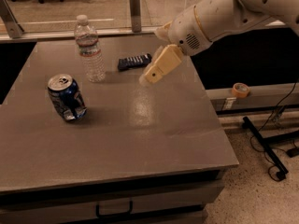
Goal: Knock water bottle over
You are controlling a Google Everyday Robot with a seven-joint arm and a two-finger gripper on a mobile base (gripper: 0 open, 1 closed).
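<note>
The water bottle (90,50) stands upright at the back left of the grey table (140,139). It is clear and ribbed, with a white cap and a white-and-red label band. My gripper (146,77) hangs over the back middle of the table, to the right of the bottle and apart from it. Its cream fingers point down and to the left, open and holding nothing. The white arm reaches in from the upper right.
A dented blue soda can (67,97) stands in front of the bottle at the left. A dark flat remote-like object (134,61) lies between the bottle and the gripper. A tape roll (240,89) sits on a ledge at the right. Black stand legs and cables (266,143) lie on the floor.
</note>
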